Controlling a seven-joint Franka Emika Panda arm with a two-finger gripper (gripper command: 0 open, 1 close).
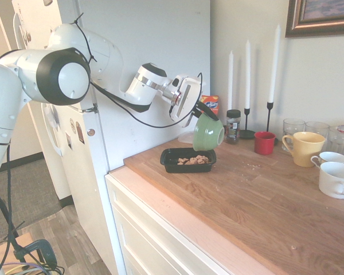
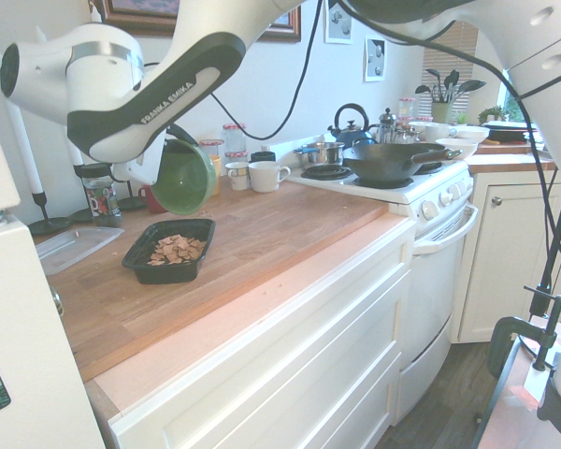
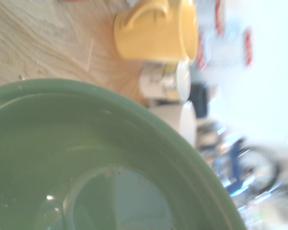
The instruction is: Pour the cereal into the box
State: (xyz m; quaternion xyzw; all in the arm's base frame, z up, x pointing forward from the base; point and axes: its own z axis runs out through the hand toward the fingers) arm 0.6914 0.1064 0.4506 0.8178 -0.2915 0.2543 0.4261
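Two room views facing each other over the black tray (image 1: 187, 161)

One looks along the counter (image 1: 241, 189) toward the fridge (image 1: 155, 57), the other toward the stove (image 2: 402, 192); the wrist view peers closely into the green bowl (image 3: 86, 143).

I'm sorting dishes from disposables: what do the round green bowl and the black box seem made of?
The green bowl: probably glazed ceramic, glossy and smooth, with bright highlights on its inner wall, though hard plastic is possible.

The black box: most likely thin molded plastic, judging by its rounded corners and slim lipped rim.
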